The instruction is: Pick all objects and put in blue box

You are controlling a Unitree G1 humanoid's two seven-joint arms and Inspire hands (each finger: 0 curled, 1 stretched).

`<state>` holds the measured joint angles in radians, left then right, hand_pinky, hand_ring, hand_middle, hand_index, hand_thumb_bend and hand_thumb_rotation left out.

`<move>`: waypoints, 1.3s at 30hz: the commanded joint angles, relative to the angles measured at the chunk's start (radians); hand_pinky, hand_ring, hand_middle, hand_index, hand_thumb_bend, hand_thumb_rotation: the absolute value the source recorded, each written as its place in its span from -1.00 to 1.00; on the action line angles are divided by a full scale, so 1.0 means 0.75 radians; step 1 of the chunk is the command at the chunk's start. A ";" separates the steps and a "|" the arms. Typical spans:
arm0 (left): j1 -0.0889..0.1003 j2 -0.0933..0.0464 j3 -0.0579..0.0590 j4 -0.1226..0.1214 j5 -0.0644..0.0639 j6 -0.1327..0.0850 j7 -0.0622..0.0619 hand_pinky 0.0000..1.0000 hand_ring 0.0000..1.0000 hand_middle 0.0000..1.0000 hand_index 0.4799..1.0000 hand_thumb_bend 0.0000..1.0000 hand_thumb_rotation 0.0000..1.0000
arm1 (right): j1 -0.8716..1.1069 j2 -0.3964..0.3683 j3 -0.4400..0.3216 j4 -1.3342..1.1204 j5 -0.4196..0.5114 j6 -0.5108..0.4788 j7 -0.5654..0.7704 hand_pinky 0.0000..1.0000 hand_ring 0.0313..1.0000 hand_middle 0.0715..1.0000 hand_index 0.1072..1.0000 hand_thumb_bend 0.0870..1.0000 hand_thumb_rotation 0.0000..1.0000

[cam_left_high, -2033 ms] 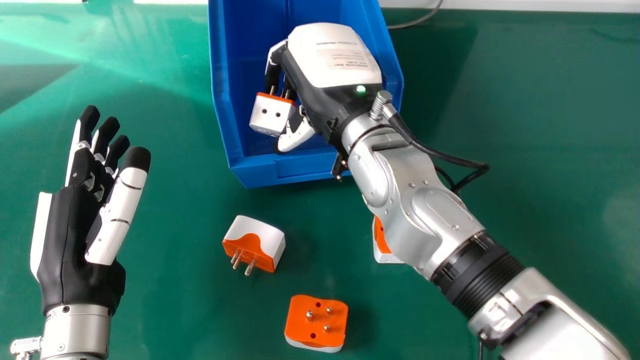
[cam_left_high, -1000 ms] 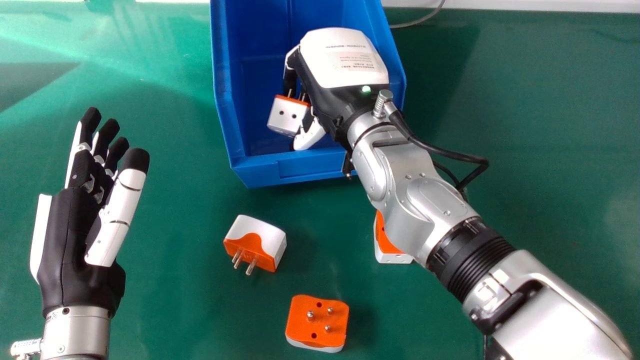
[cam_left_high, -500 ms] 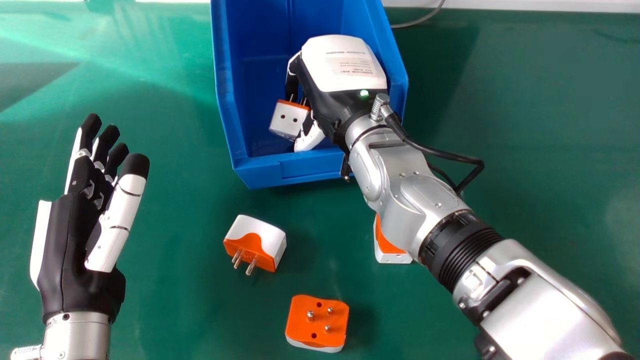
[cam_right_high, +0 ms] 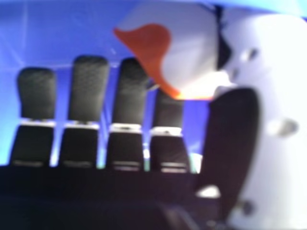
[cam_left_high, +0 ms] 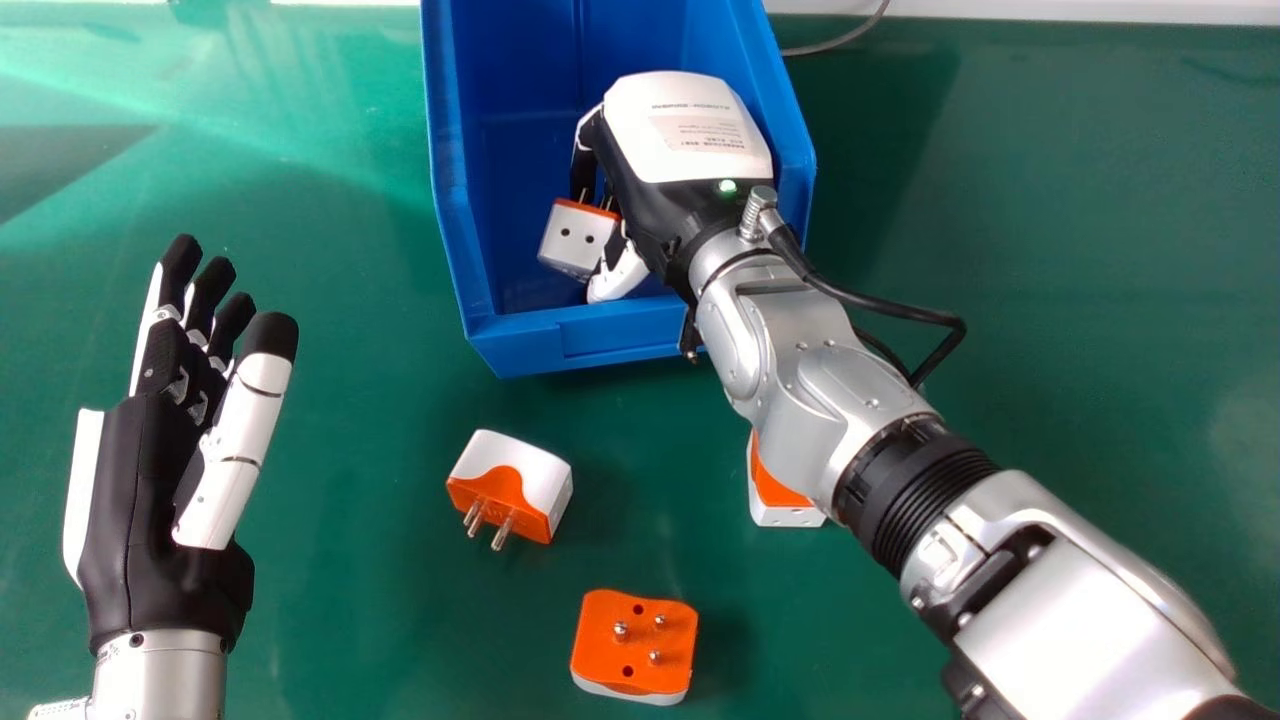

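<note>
White-orange adapter [cam_left_high: 574, 240] | pinched by right fingers [cam_left_high: 583, 172] | inside blue box [cam_left_high: 520, 348]

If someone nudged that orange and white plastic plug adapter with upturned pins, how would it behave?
The adapter would probably slide rather than roll, being boxy. Its hard-looking shell suggests stiffness; its smooth surface may be slippery.

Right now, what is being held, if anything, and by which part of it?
The right robot hand pinches a white-and-orange plug adapter inside the blue box, fingers at its orange pin end and thumb against its white body.
</note>
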<state>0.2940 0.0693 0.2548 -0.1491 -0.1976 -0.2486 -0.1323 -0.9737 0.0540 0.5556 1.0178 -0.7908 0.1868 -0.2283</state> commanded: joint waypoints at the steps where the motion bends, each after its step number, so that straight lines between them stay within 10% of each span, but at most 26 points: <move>1: 0.012 0.003 0.000 -0.022 -0.007 -0.039 -0.011 0.84 0.90 0.92 0.85 0.30 0.20 | -0.084 0.015 0.002 0.000 0.002 0.002 -0.042 -0.37 -0.26 -0.04 -0.05 -0.08 -1.00; 20: 0.032 -0.012 -0.005 -0.045 0.023 -0.035 0.019 0.83 0.88 0.90 0.76 0.36 0.21 | -0.141 0.037 0.027 0.100 0.004 -0.029 -0.095 -0.43 -0.27 -0.03 -0.07 -0.08 -1.00; 39: 0.041 -0.023 -0.004 -0.063 0.016 -0.038 0.035 0.84 0.88 0.90 0.73 0.32 0.20 | -0.165 0.044 0.040 0.172 0.010 -0.037 -0.092 -0.40 -0.25 -0.02 -0.11 -0.07 -1.00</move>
<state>0.3189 0.0535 0.2520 -0.1727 -0.1853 -0.2517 -0.1069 -1.0476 0.0774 0.5836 1.1591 -0.7838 0.1585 -0.2901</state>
